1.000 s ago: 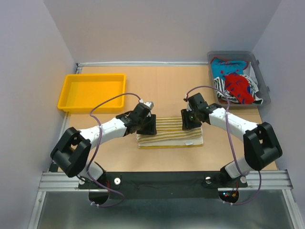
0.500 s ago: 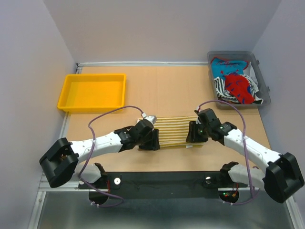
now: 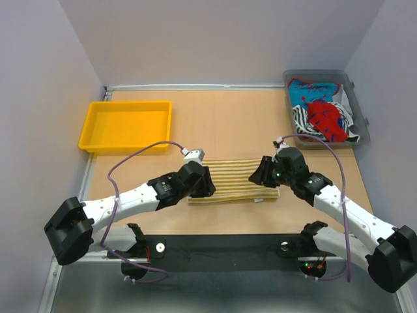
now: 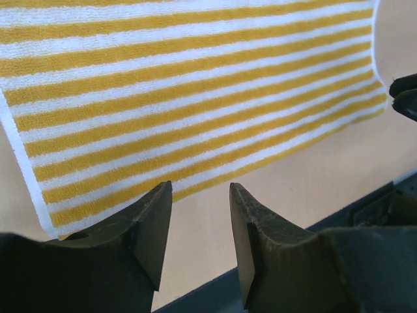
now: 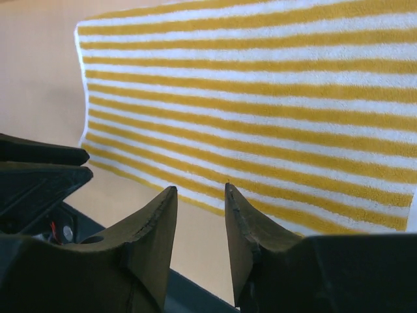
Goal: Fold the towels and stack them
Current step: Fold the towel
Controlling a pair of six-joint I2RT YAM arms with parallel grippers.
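Note:
A yellow-cream striped towel [image 3: 232, 180] lies folded flat on the table between both arms. My left gripper [image 3: 202, 185] hovers open and empty over its near left corner. In the left wrist view the gripper [image 4: 199, 190] has the towel [image 4: 195, 91] just beyond its tips. My right gripper [image 3: 263, 175] hovers open and empty over the towel's right end. In the right wrist view the gripper [image 5: 199, 190] is at the towel's [image 5: 260, 85] near edge. More towels, red-blue patterned [image 3: 324, 116] and black-white striped [image 3: 301, 121], lie in a grey bin.
The grey bin [image 3: 287, 79] stands at the back right corner. A yellow tray [image 3: 127, 127] stands at the back left. The black mounting rail [image 3: 221, 244] runs along the near table edge, close to the towel.
Both grippers carried the towel's far edge over to its near edge, folding it, then opened and let go. They now sit slightly back from the near edge.

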